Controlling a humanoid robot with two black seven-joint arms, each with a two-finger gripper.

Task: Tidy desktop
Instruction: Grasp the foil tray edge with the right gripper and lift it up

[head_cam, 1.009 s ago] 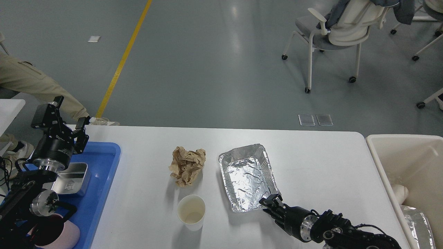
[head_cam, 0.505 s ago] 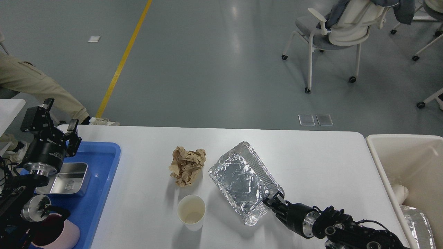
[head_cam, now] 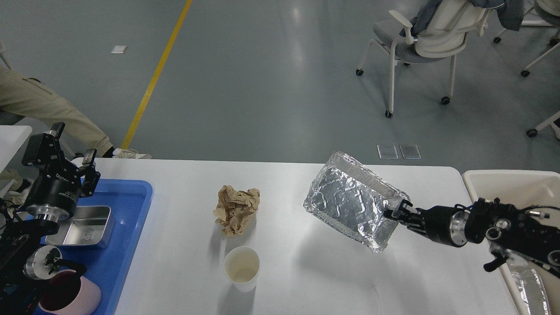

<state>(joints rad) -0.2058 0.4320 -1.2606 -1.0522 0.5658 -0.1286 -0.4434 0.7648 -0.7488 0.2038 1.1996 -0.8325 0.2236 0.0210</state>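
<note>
The desktop filled the lower part of the view, w/ a blue tray overlapping its left end and a beige bin just beside its right edge. R gripper was clamped on the rim of a foil tray, one corner pinched. Foil tray was tilted, lifted clear of the desktop near the far right corner, its shadow on the surface below. Crumpled brown paper lay approx. mid-desktop; a white paper cup stood upright near the front edge, just in front of the paper, not touching. L gripper hung above the blue tray's far edge, fingers spread apart, holding nothing. In the blue tray: a steel container and a pink cup at the near end. More foil showed inside the bin.
</note>
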